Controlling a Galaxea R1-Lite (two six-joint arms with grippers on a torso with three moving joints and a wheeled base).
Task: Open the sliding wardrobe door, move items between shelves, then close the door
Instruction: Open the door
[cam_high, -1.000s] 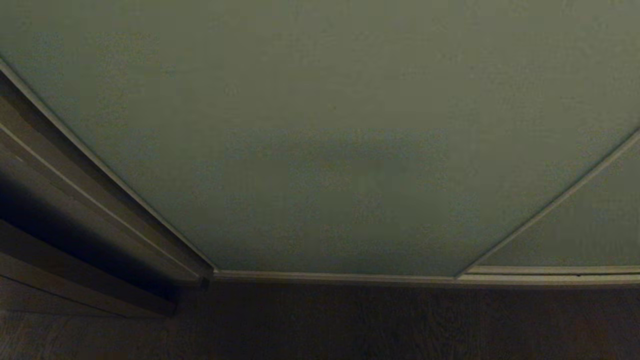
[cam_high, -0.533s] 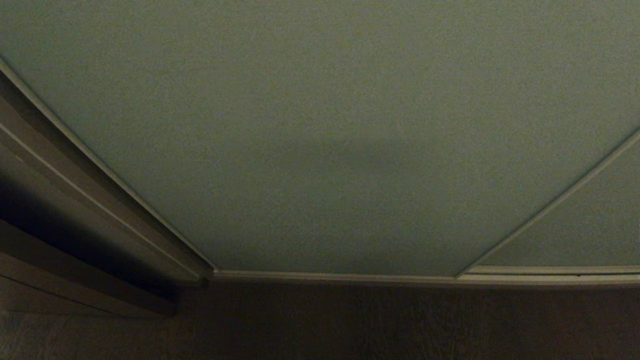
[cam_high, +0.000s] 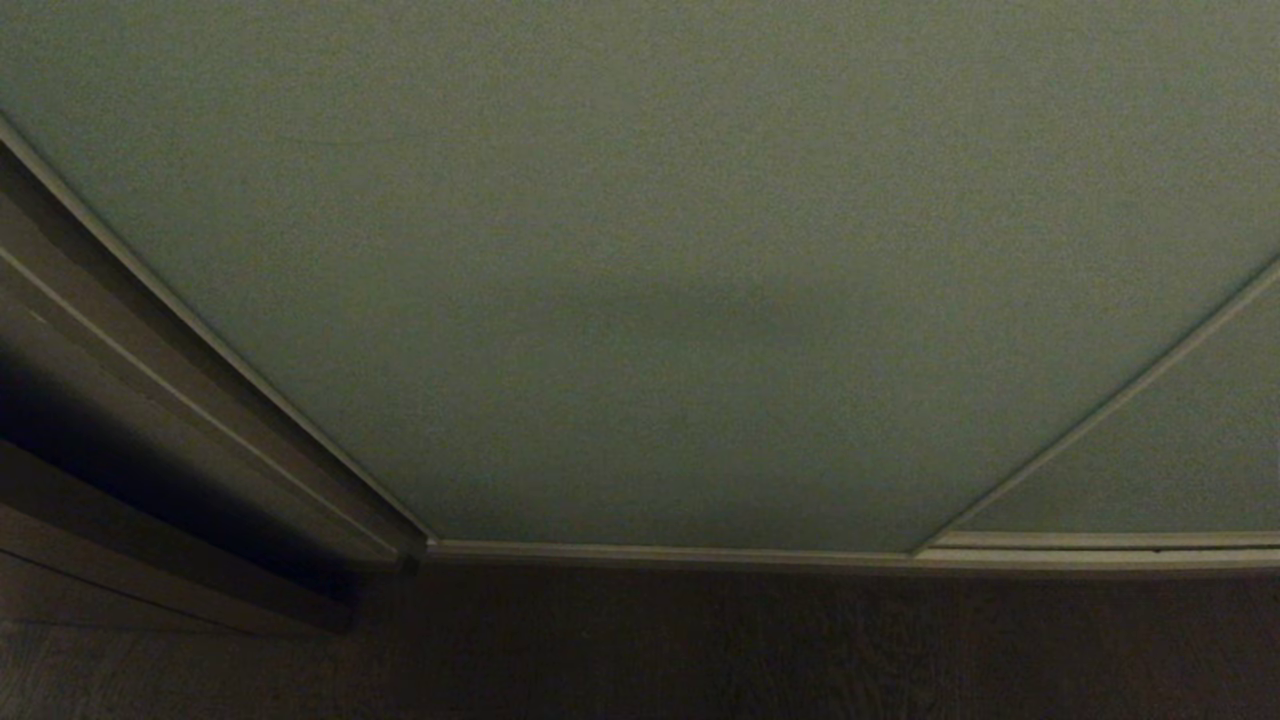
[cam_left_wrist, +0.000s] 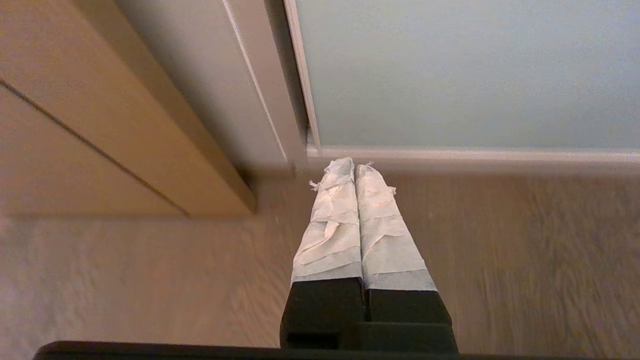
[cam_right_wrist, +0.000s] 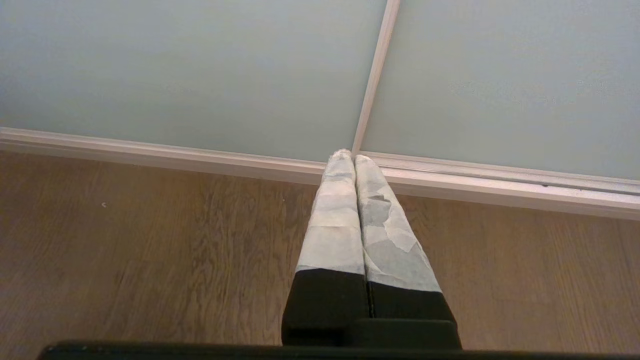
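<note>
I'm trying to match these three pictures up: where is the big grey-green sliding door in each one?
Head view: the sliding wardrobe door fills the upper picture, above the floor.
Left wrist view: upper right, beyond the shut left pincer.
Right wrist view: upper left, beyond the shut right pincer.
Shared landmark: the off-white bottom rail.

Pale grey-green sliding wardrobe door (cam_high: 640, 250) — brown wood-grain floor (cam_right_wrist: 150, 240).

wood floor (cam_right_wrist: 125, 250) below; brown wooden panelling (cam_left_wrist: 75, 100) at left.
</note>
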